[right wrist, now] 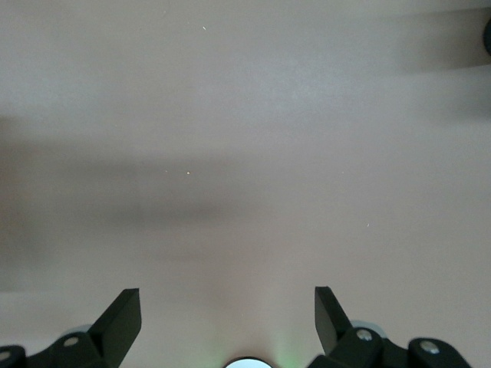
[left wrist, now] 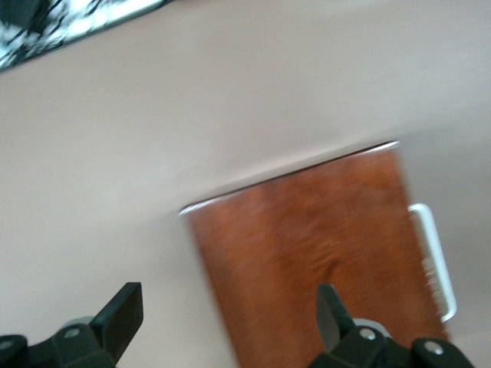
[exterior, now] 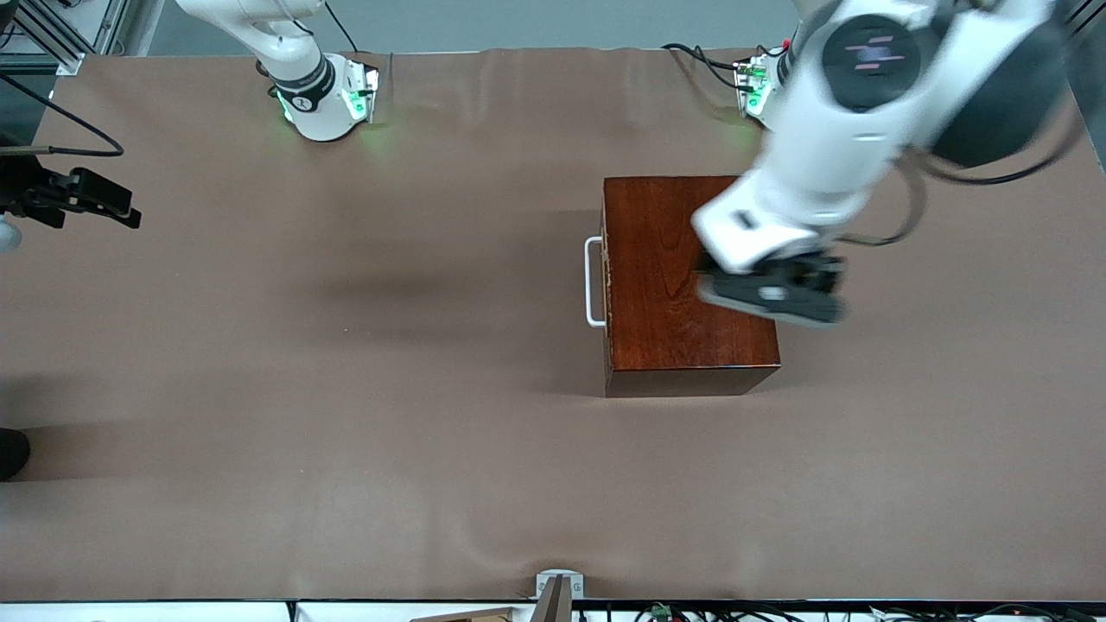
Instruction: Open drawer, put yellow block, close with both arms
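Observation:
The dark reddish-brown wooden box (exterior: pixel 674 285) stands on the brown table toward the left arm's end. The drawer is shut, with its white bar handle (exterior: pixel 593 282) close against the box front. My left gripper (exterior: pixel 773 294) is open and empty over the box's top edge at the left arm's end. In the left wrist view (left wrist: pixel 228 322) the box (left wrist: pixel 307 253) and handle (left wrist: pixel 433 257) lie below its spread fingers. My right gripper (right wrist: pixel 228 318) is open and empty over bare table and is at the left edge of the front view. The yellow block is not in view.
A small grey bracket (exterior: pixel 558 587) stands at the table edge nearest the front camera. Brown cloth (exterior: pixel 346 345) covers the table.

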Available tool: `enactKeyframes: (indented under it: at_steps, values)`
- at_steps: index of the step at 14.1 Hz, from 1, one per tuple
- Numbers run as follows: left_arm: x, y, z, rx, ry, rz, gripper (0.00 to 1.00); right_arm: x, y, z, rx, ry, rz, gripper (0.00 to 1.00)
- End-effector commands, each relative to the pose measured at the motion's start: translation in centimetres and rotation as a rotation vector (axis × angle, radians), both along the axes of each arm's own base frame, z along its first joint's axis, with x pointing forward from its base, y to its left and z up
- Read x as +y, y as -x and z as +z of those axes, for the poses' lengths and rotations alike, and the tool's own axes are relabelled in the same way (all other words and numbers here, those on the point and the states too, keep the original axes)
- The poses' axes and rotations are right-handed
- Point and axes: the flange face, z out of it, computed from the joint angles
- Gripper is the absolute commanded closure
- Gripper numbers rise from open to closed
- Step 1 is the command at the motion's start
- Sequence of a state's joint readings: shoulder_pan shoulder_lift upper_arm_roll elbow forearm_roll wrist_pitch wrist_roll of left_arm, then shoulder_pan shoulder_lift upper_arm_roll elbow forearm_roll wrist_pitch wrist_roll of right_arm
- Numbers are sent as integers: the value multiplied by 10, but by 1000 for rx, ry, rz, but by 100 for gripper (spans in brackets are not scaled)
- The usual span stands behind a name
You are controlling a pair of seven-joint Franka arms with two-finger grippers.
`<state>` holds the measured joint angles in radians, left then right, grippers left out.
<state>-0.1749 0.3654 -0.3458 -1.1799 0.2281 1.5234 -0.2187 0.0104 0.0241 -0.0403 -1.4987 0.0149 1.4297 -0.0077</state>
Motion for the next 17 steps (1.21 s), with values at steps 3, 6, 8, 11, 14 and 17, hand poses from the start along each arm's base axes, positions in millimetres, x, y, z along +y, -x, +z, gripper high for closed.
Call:
enactKeyframes:
  at_steps: [3, 6, 8, 11, 14, 17]
  values:
    - [90, 7, 20, 103, 80, 200, 0, -3, 0, 6, -6, -1, 1, 0]
    - [155, -7, 13, 96, 106, 328, 0, -7, 0, 11, -15, 2, -4, 0]
    - [176, 1, 9, 64, 106, 364, 0, -9, 0, 13, -20, 3, -8, 0]
    - [185, 26, -1, 32, 115, 349, 0, -9, 0, 13, -23, 3, -9, 0]
    - [193, 32, 3, 37, 135, 310, 0, -9, 0, 13, -23, 3, -9, 0]
    - [203, 31, 6, 33, 135, 291, 0, -10, 0, 14, -24, 4, -10, 0]
